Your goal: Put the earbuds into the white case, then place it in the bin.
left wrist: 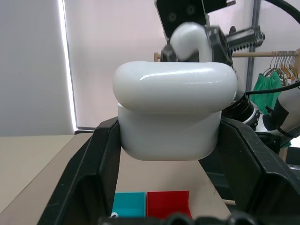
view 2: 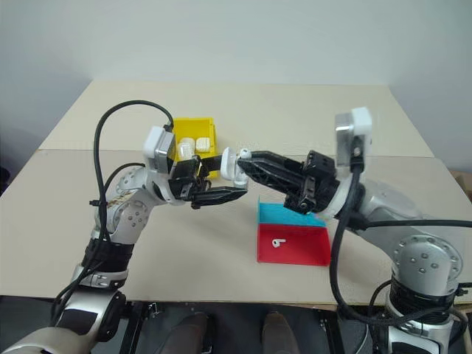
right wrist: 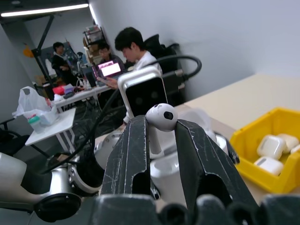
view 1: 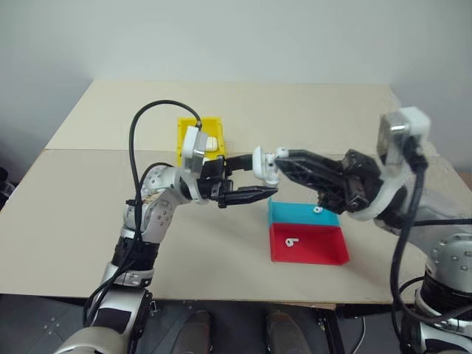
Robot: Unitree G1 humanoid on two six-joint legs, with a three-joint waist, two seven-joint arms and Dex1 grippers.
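Left gripper clamps the glossy white rounded case level so my right gripper, pinching a tiny white earbud, can seat it.

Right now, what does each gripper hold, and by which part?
The left gripper holds the white case by its lower body, one finger on each side. The right gripper pinches an earbud by its stem, the head above the fingertips.

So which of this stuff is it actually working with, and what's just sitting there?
In use:
- glossy white plastic case, gripped by left tool
- tiny white earbud, pinched in right tool
- yellow plastic bin

Lying about:
- earbuds on flat blue tray and flat red tray
- white cases already in bin
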